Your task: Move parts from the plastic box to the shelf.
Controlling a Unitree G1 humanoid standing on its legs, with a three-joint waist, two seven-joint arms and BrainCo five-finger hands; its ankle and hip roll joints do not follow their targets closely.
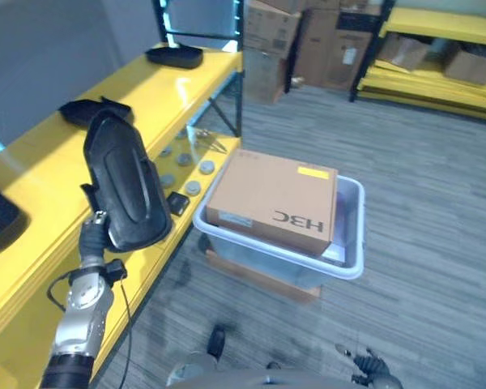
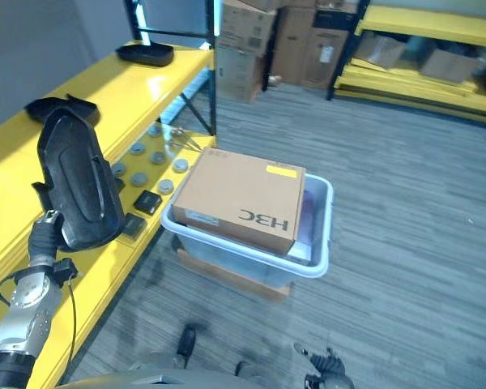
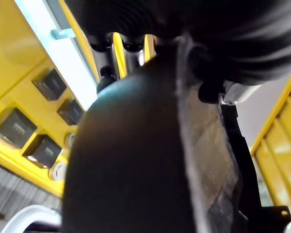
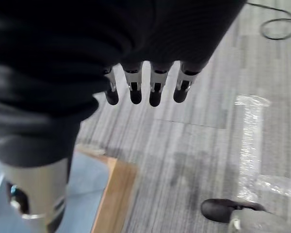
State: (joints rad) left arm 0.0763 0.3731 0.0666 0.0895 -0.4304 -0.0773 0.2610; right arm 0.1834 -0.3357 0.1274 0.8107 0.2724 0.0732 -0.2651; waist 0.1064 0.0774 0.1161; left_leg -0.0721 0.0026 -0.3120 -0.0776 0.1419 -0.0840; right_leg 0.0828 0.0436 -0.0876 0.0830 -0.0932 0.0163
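Long black part [image 1: 123, 182] upright, top tilted toward the shelf [image 1: 32, 174], in left robot hand [image 1: 92, 235] curled around its base.

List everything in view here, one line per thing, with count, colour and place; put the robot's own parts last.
Long black part: one, black, held upright over the shelf edge.
Plastic box: one, pale blue-grey, on the floor beside the shelf.
Cardboard box: one, brown, lying on top of the plastic box.
Shelves: two, yellow, one along the robot's left, one at the far right.
Other black parts: several, black, on the upper shelf board.
Round discs: several, grey, on the lower shelf board.
Small square blocks: a few, black, on the lower board near the discs.
Stacked cartons: several, brown, at the far end of the floor.
Left hand: fingers closed on the long black part.
Right hand: fingers relaxed, holding nothing, above the floor.
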